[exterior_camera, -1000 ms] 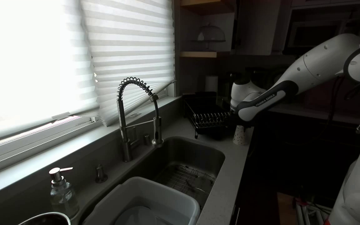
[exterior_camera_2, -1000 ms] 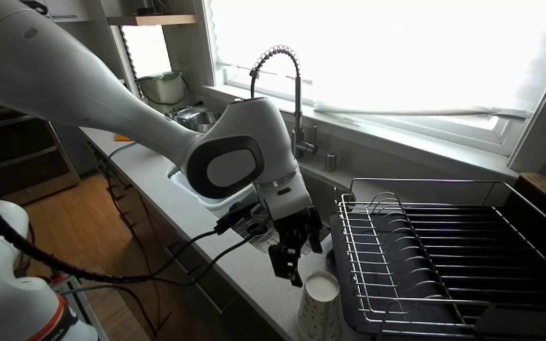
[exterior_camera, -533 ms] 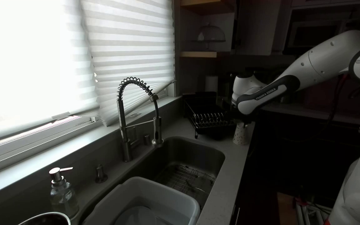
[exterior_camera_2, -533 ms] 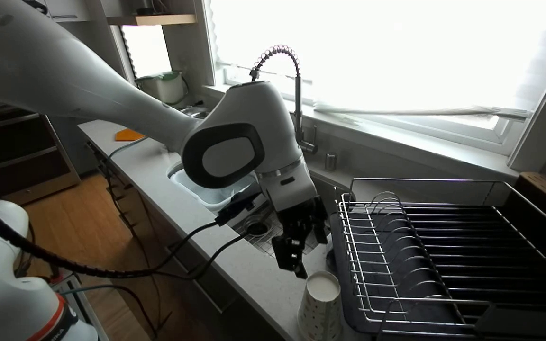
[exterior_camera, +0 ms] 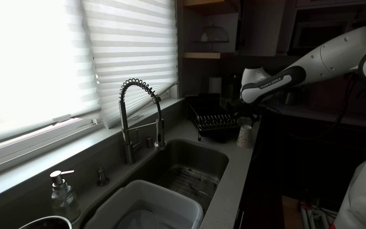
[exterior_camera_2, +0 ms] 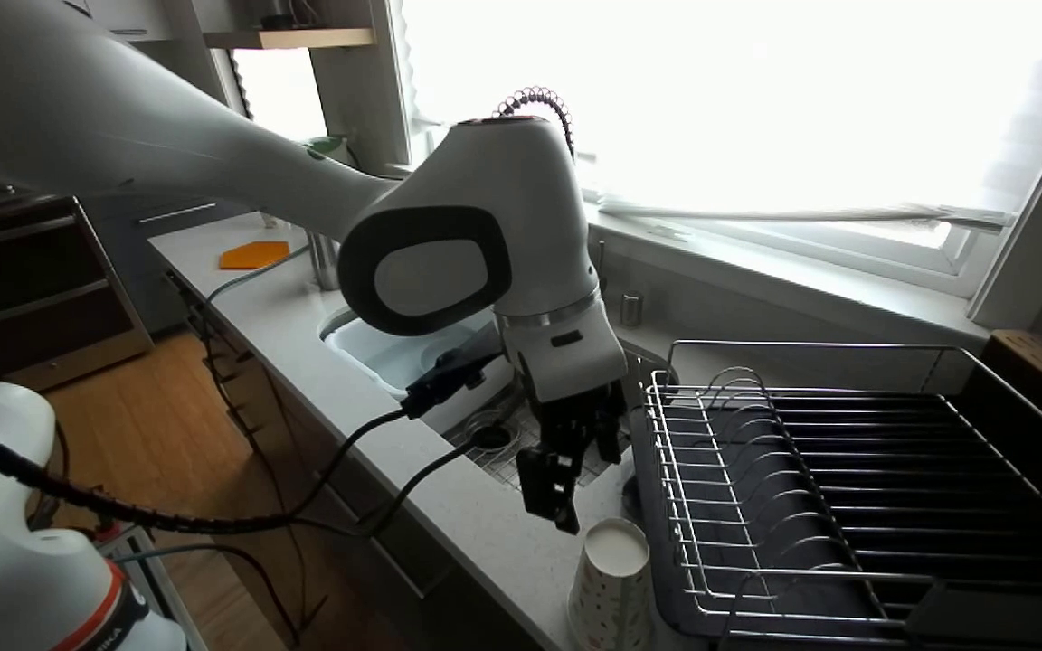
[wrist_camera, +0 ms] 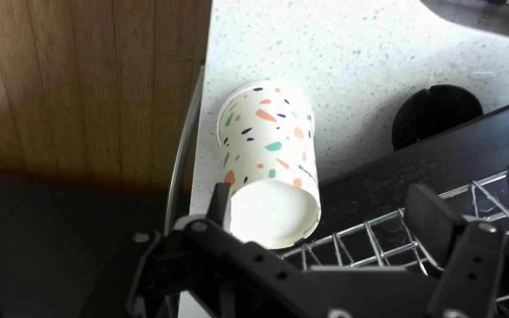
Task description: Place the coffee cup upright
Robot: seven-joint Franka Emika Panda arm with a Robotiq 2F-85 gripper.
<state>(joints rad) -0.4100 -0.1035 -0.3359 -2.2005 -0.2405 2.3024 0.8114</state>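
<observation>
Pincer (exterior_camera_2: 591,492) hangs wide and empty, from where I stand just left of and above the coffee cup (exterior_camera_2: 611,579), which sits mouth-down on the bench (exterior_camera_2: 521,561), long axis vertical, with the dish rack (exterior_camera_2: 833,506) close on its right.

Site is a kitchen, evidenced by a dish rack (exterior_camera_2: 828,506) and a sink (exterior_camera: 199,156) near the end effector (exterior_camera_2: 588,493), a faucet (exterior_camera: 124,124) farther from it and a pump bottle (exterior_camera: 64,201) well apart.
</observation>
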